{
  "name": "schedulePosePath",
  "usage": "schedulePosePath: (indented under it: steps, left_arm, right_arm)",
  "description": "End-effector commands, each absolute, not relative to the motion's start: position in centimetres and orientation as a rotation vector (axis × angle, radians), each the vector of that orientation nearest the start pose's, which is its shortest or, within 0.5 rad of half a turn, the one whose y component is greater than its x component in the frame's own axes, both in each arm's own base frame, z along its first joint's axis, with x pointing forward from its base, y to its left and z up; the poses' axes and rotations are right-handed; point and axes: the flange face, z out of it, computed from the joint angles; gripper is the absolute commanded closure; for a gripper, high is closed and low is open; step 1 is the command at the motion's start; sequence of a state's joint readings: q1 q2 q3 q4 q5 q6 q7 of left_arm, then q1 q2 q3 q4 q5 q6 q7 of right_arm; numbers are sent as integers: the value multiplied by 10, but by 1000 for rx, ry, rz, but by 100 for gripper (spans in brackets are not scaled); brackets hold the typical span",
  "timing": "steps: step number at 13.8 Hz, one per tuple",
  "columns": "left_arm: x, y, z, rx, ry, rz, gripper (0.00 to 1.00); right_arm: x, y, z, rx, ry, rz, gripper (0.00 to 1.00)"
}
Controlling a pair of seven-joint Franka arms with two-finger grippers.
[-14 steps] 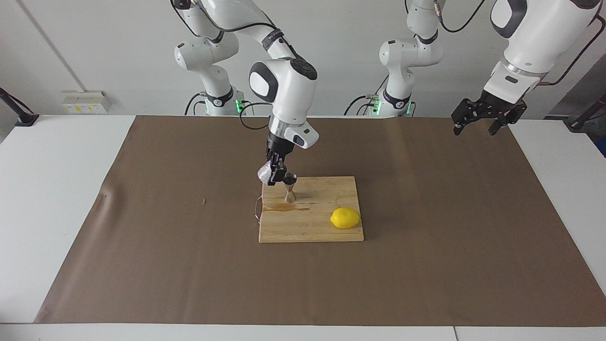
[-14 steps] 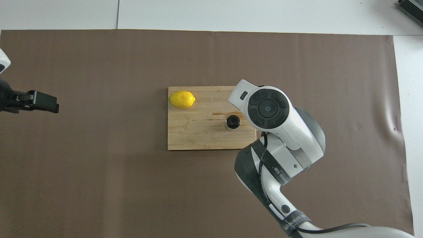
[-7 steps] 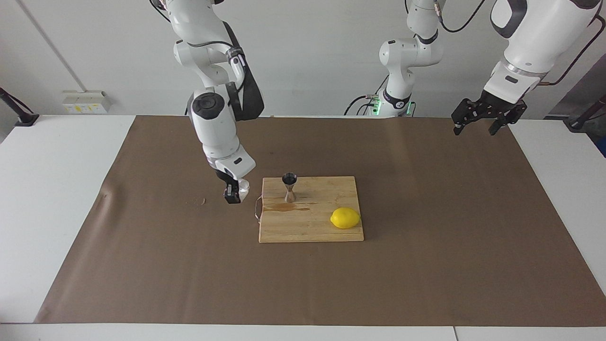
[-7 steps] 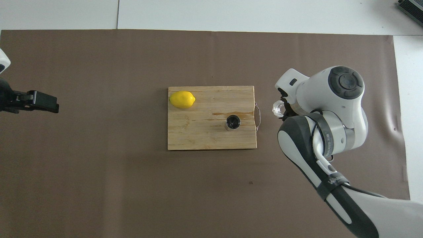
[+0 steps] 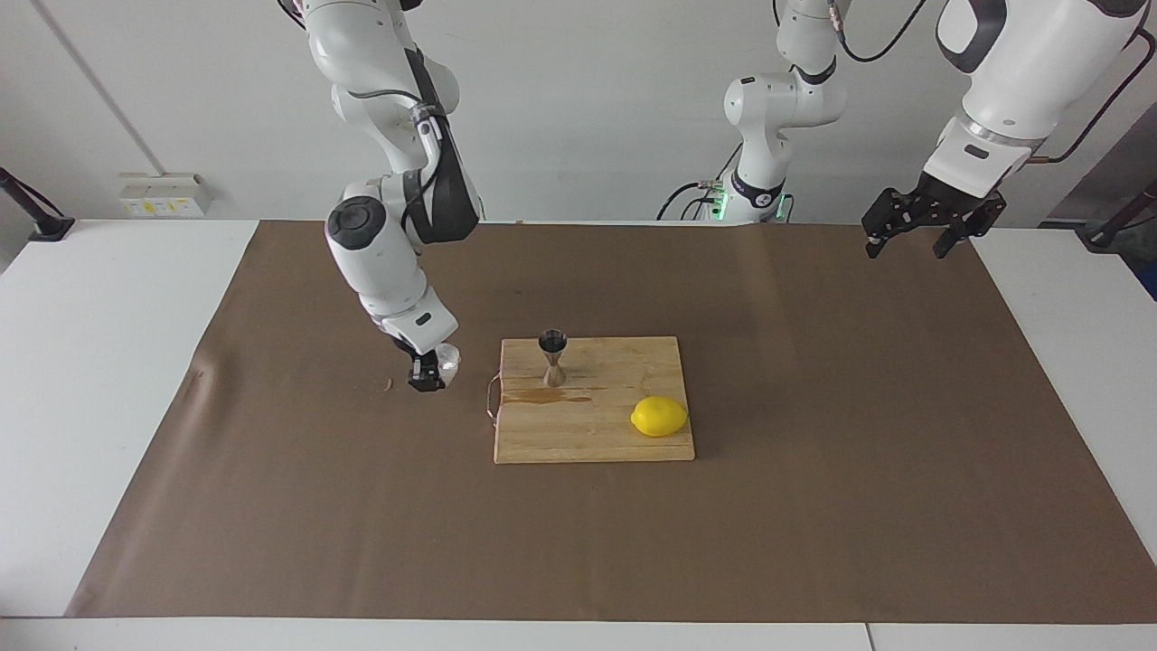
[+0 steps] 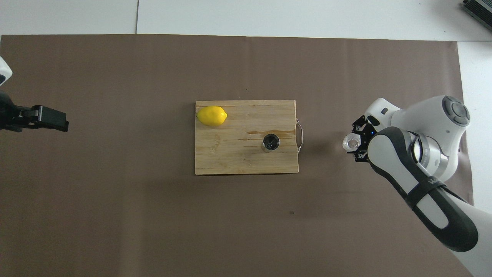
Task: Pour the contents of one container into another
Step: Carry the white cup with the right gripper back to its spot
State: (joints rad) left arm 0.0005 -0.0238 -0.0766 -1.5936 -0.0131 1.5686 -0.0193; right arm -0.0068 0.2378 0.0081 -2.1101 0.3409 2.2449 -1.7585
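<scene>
We see the right gripper [image 5: 432, 369] with jaws clenched on the glass cup [image 5: 446, 360], low over the mat [image 5: 813, 506] beside the board [image 5: 592, 425]. Jigger [image 5: 552, 358] upright on board. Left gripper [image 5: 915, 237] waits, jaws released.

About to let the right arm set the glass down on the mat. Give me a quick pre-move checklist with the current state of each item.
1. Right gripper shut on the glass cup: ok.
2. Cup off the cutting board, over bare brown mat toward the right arm's end: ok.
3. Cup touching the mat: cannot tell.
4. Jigger upright on the board, apart from the cup: ok.
5. Lemon on the board, out of the way: ok.
6. Left gripper open, waiting over the mat's edge at its own end: ok.
</scene>
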Motion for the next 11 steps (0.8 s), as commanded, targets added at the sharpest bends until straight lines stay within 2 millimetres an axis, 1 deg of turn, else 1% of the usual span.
schedulePosePath:
  steps: [1,2,3,4,5,7,9,11]
  left_arm:
    - [537,-41,627,-3158,90,11,0]
    - [537,-41,627,-3158,90,11,0]
    - [537,-41,627,-3158,90,13,0]
    - [537,-41,627,-3158,90,11,0]
    - [537,-41,627,-3158,90,11,0]
    - [537,-41,627,-3158,90,11,0]
    - [537,-41,627,-3158,90,11,0]
    - [537,-41,627,-3158,90,11,0]
  right_arm:
    - [561,-16,266,-2037,-1980,-260,62]
    - [561,-23,262,-2035,-1977,-259,50]
    - [561,-24,262,-2037,-1969,-258,2]
    - [562,-23,265,-2040,-1964,-257,0]
    - [562,-22,270,-2043,-1965,-263,0]
    - [563,-20,289,-2074,-1956,-283,0]
    - [563,-22,310,-2102,-1940,-298,0]
    - [562,-24,340,-2146,-1920,-324,0]
